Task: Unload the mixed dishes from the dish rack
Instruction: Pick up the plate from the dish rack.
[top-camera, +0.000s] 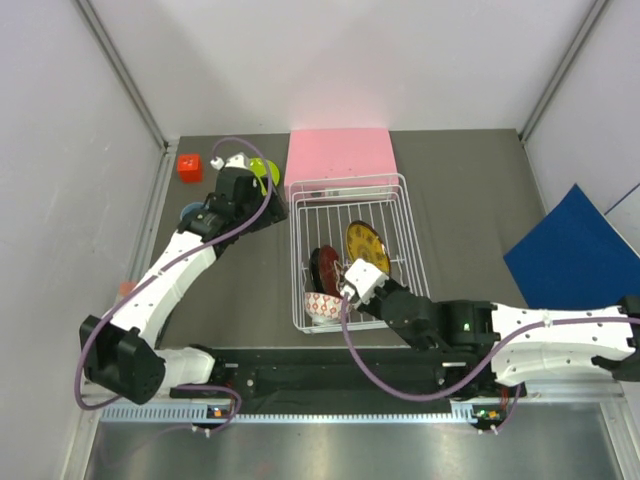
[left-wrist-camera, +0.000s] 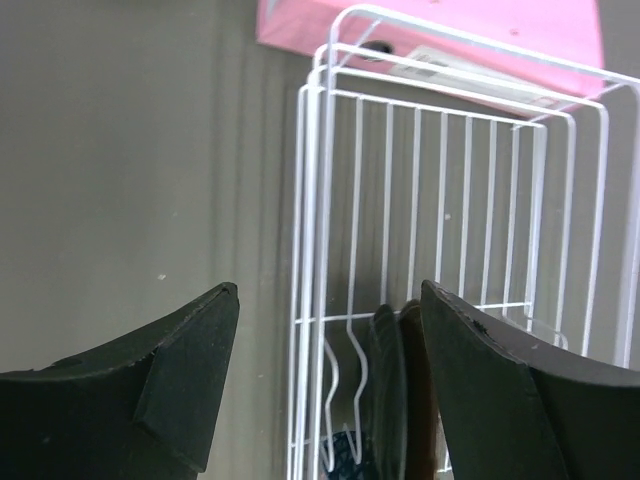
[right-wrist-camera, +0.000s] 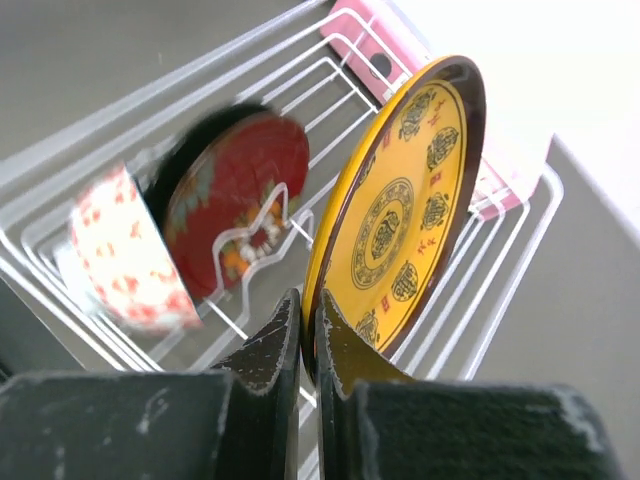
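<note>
The white wire dish rack holds four dishes upright. My right gripper is shut on the lower rim of the yellow-amber patterned plate; the right wrist view shows the fingers pinching that plate. The black plate, the red plate and the small patterned bowl stand to its left in the rack. My left gripper is open and empty just left of the rack. The lime green plate and the light blue cup lie on the table near it.
A flat pink box lies behind the rack. A small red cube sits at the far left. A blue sheet leans at the right wall. White walls close in both sides.
</note>
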